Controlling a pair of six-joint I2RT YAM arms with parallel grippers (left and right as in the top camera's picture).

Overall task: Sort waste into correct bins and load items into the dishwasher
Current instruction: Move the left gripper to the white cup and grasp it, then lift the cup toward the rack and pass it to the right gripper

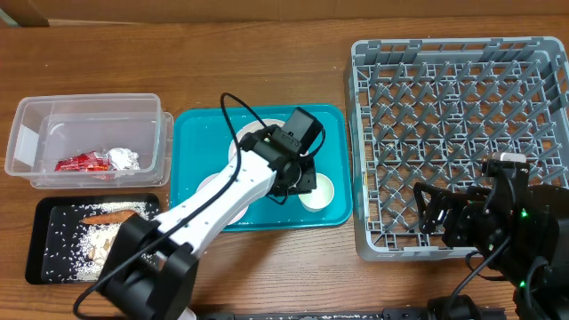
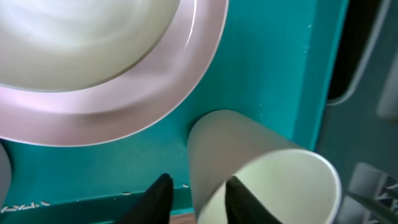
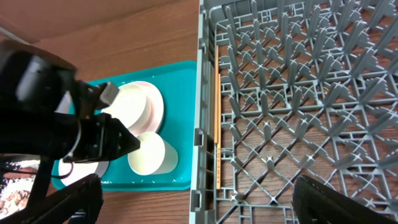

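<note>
Left gripper [image 1: 300,180]: narrowed, astride the wall of one white cup [image 1: 316,192] on the teal tray [image 1: 191,133]; clamped or merely straddling, cannot tell.

Overhead:
- Cup mouth up, near the tray's right edge, just beside the one grey dish rack [image 1: 462,133].
- Left arm slanted across the tray, hiding most of one plate [image 1: 252,138].
- Left of the tray on the desk [image 1: 267,53], one clear tub [image 1: 27,142] holding one red wrapper [image 1: 82,164] and one foil ball [image 1: 124,159].
- Below that, one black tray [image 1: 40,218] with scraps [image 1: 93,244] and one carrot [image 1: 111,214], long axis left to right.
- Right gripper [image 1: 425,213] over the rack's near side.

Left wrist: one finger [image 2: 158,199] outside the cup wall, the other inside; cup mouth toward the camera, plate rim just beside.

Right wrist: jaws spread wide, holding nothing. Pegs upright to the right; cup and plate to the left, left arm partly in front.
</note>
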